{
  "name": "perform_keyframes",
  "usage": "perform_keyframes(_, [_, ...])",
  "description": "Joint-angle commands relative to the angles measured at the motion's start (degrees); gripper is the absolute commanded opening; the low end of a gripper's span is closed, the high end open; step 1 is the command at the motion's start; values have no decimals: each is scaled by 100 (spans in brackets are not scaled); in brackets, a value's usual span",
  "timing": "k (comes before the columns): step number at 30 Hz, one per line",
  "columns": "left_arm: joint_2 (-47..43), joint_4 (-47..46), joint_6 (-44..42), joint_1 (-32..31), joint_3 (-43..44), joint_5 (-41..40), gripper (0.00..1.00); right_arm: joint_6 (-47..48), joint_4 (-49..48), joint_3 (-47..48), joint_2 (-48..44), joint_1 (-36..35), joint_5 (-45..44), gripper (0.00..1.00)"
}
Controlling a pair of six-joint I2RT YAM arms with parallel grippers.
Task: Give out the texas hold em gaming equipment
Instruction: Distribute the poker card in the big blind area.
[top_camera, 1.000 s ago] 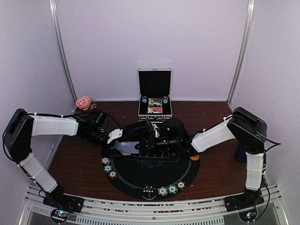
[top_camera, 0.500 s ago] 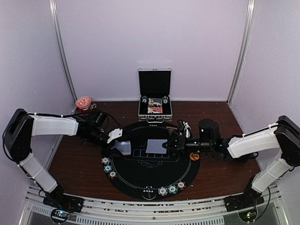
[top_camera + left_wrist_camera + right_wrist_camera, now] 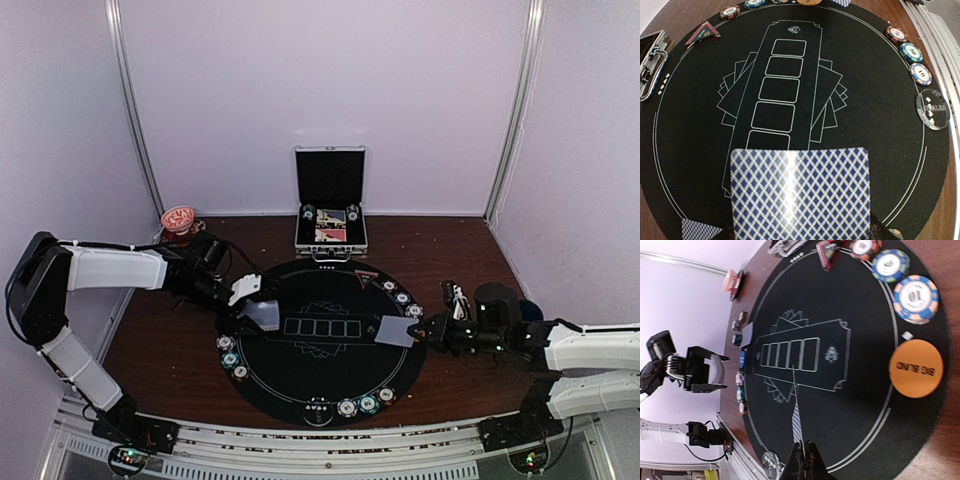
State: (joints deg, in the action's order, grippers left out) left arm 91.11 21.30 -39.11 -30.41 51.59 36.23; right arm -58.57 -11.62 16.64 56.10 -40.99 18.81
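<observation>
Right end effector (image 3: 427, 331) (arm stretched low) pinches a card (image 3: 396, 331).

Mat (image 3: 300, 375) mid-table before you, case (image 3: 330, 205) behind it. On its rim: left chips (image 3: 229, 358), near chips (image 3: 360, 405), right chips (image 3: 402, 298). Over its left edge, left card (image 3: 262, 315); over its right, right card (image 3: 396, 331).

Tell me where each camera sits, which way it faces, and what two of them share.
Top external: high behind the bases, looking down on the round mat, both arms showing.
Left wrist: low at the mat's left edge, facing right across it; a blue-backed card held by the left end effector fills the foreground.
Right wrist: at the mat's right edge, rolled sideways, facing the left arm; the right end effector pinches an edge-on card.
Shared: both wrist views show the five-box outline.
</observation>
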Motion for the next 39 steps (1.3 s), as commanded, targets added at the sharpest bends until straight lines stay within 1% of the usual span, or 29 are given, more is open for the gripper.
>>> perform_keyframes(1, [67, -103, -44, 28, 65, 78, 61, -54, 445, -248, -13, 106, -220, 0])
perform_keyframes(11, [124, -100, -51, 34, 80, 69, 61, -59, 498, -423, 383, 169, -149, 0])
perform_keyframes(20, [99, -101, -52, 35, 75, 79, 61, 114, 875, -242, 436, 241, -299, 0])
perform_keyframes(24, [99, -93, -48, 31, 75, 78, 61, 273, 1011, -121, 561, 349, -305, 2])
perform_keyframes(27, [91, -101, -53, 33, 72, 79, 61, 355, 1053, -67, 695, 402, -311, 7])
perform_keyframes(31, [112, -103, -47, 32, 71, 80, 61, 461, 1177, 48, 794, 425, -429, 8])
perform_keyframes(35, [121, -94, -53, 28, 87, 77, 61, 572, 1407, 246, 800, 443, -559, 11])
perform_keyframes(36, [117, -91, -53, 27, 87, 79, 61, 610, 1523, 312, 779, 443, -619, 13])
perform_keyframes(37, [113, -91, -48, 33, 80, 78, 61, 647, 1628, 373, 744, 444, -684, 17])
perform_keyframes(39, [109, -94, -45, 35, 79, 81, 61, 729, 1893, 516, 627, 443, -849, 29])
